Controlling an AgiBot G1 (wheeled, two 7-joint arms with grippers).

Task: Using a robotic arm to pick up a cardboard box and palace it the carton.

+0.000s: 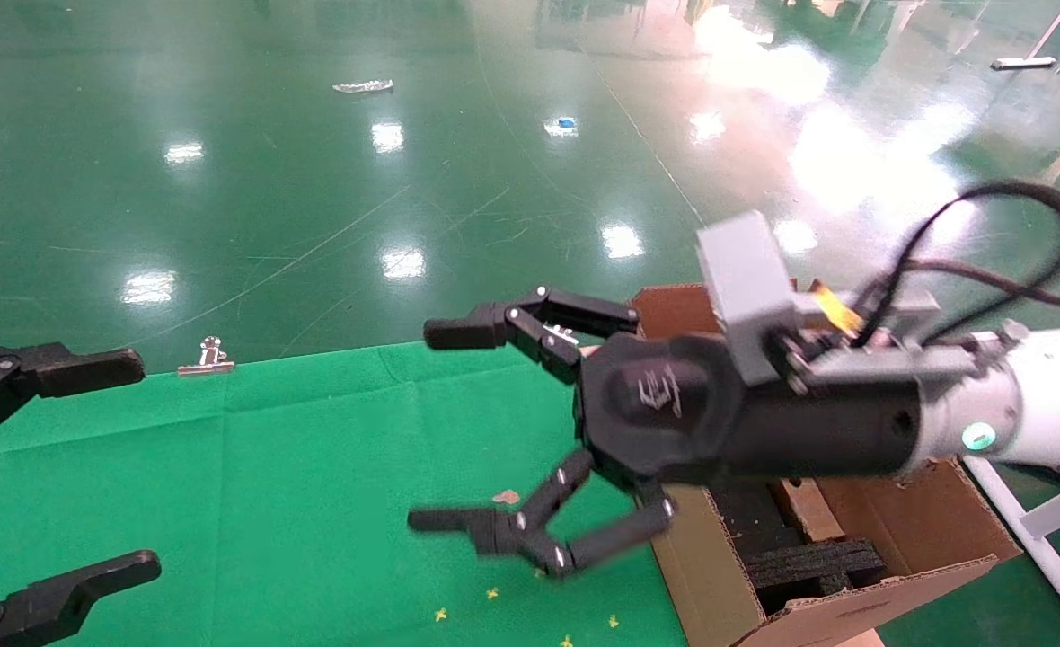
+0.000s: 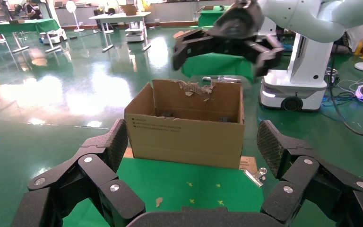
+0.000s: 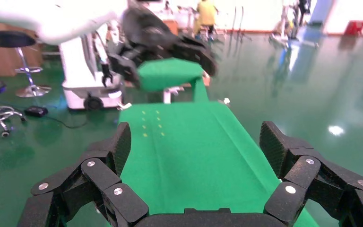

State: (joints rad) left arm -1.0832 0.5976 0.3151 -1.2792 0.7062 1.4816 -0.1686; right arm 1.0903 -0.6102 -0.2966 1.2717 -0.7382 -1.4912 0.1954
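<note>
My right gripper (image 1: pixel 436 427) on the robotic arm (image 1: pixel 1042 404) hangs open and empty over the green table (image 1: pixel 269 503), just left of the carton (image 1: pixel 710 575). The carton stands at the table's right end with black foam (image 1: pixel 817 562) inside. A narrow brown piece (image 1: pixel 804 508), likely the cardboard box, lies in it among the foam, partly hidden by my wrist. The left wrist view shows the carton (image 2: pixel 184 137) with a torn flap and the right gripper (image 2: pixel 222 59) above it. My left gripper (image 1: pixel 148 465) is open at the table's left end, holding nothing.
A metal binder clip (image 1: pixel 209 357) sits on the table's far edge. Small yellow marks (image 1: pixel 492 593) dot the cloth near the carton. Glossy green floor lies beyond the table, and a white frame leg (image 1: pixel 1033 530) stands right of the carton.
</note>
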